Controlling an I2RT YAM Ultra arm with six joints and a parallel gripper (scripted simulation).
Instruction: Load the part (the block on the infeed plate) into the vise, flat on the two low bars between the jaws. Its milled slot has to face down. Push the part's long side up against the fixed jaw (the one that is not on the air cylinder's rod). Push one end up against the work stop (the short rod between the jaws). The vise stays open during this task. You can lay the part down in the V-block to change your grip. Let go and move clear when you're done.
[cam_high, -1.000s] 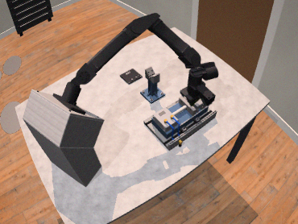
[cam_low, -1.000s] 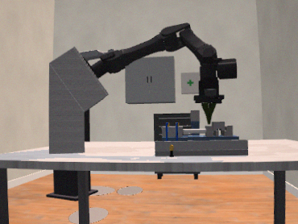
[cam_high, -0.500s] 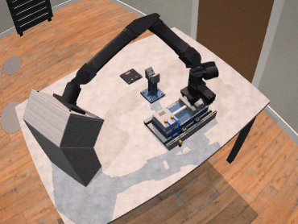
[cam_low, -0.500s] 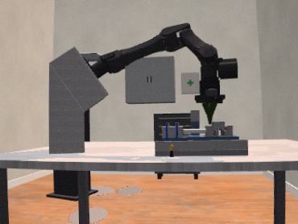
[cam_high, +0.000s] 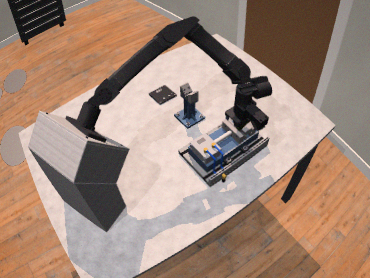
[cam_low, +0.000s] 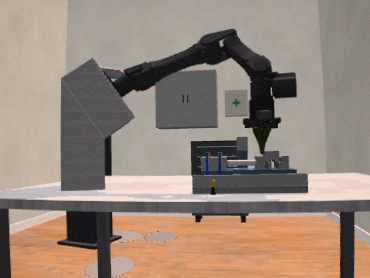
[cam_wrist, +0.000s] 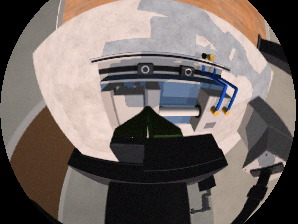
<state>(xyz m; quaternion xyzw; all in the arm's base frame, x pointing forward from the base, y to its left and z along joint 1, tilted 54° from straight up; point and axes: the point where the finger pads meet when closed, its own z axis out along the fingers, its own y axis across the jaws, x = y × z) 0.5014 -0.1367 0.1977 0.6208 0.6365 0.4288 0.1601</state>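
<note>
Tabletop (cam_high: 150, 170) (cam_low: 150, 205) (cam_wrist: 70, 75) carries the vise (cam_high: 242, 159) (cam_low: 250, 183) (cam_wrist: 167, 70) close to its lower-right long edge in the top view, nearer the right corner than the bottom one. The gripper (cam_high: 244, 120) (cam_low: 262, 151) (cam_wrist: 147, 109) points down over the vise, at the end toward the right corner. Its fingers are together, tips meeting in a narrow point, with nothing clamped between them. In the exterior view the tips are just above or beside the top of the jaws; whether they touch anything I cannot tell.

The part (cam_low: 271, 156) (cam_wrist: 131, 97) appears to sit in the vise between its two jaws, out of the gripper. Its top stands a little above the jaws in the exterior view. The slot's facing and the contact with the work stop are too small to judge.

The air cylinder (cam_high: 201, 145) (cam_low: 215, 163) (cam_wrist: 207, 114) is at the vise's other end, farther from the right corner, with blue hoses (cam_high: 221, 162) (cam_low: 207, 162) (cam_wrist: 235, 95) running to it. The V-block (cam_high: 188, 92) stands upright on its blue foot, between the vise and the upper-left long edge. The dark infeed plate (cam_high: 162, 94) lies nearer that edge, with no block on it. The arm's tall grey pedestal (cam_high: 77, 175) (cam_low: 82, 150) stands by the left corner.
</note>
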